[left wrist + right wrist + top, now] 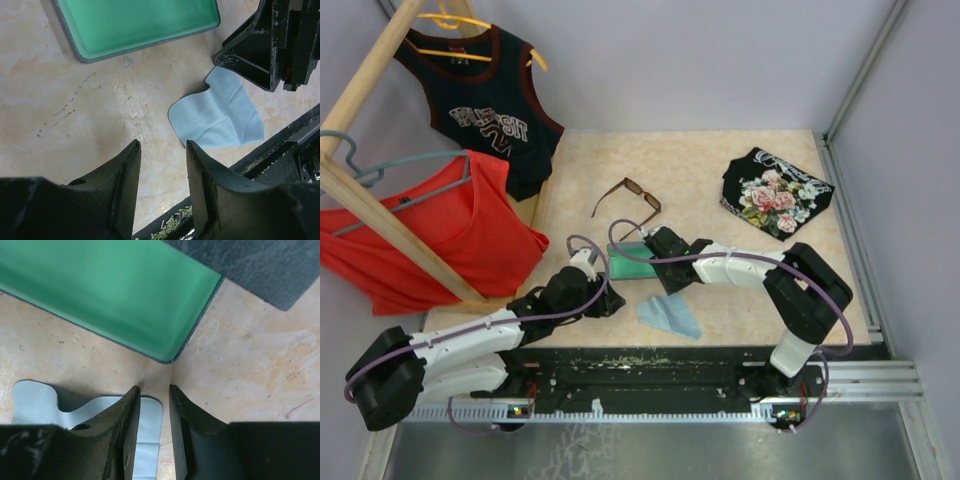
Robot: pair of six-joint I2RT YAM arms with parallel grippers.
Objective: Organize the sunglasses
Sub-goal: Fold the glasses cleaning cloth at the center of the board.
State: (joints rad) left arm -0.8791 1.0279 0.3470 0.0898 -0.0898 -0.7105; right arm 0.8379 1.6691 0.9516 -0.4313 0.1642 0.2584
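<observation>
The sunglasses [627, 200], brown with dark lenses and their temple arms spread, lie on the table beyond both grippers and show only in the top view. Nearer lies an open case with a green lining [628, 263] [140, 25] [110, 290]. A light blue cloth [670, 315] [215, 117] [35, 400] lies in front of it. My left gripper [608, 302] [162, 145] hangs open over bare table, left of the cloth. My right gripper [662, 283] [154, 387] is open with nothing between its jaws, its tips at the case's near right corner, one finger over the cloth's edge.
A folded black floral garment [776, 192] lies at the back right. A wooden rack [380, 215] with a red top [440, 235] and a black jersey [485, 115] on hangers stands at the left. The right arm's gripper body [275, 40] sits close beside the cloth.
</observation>
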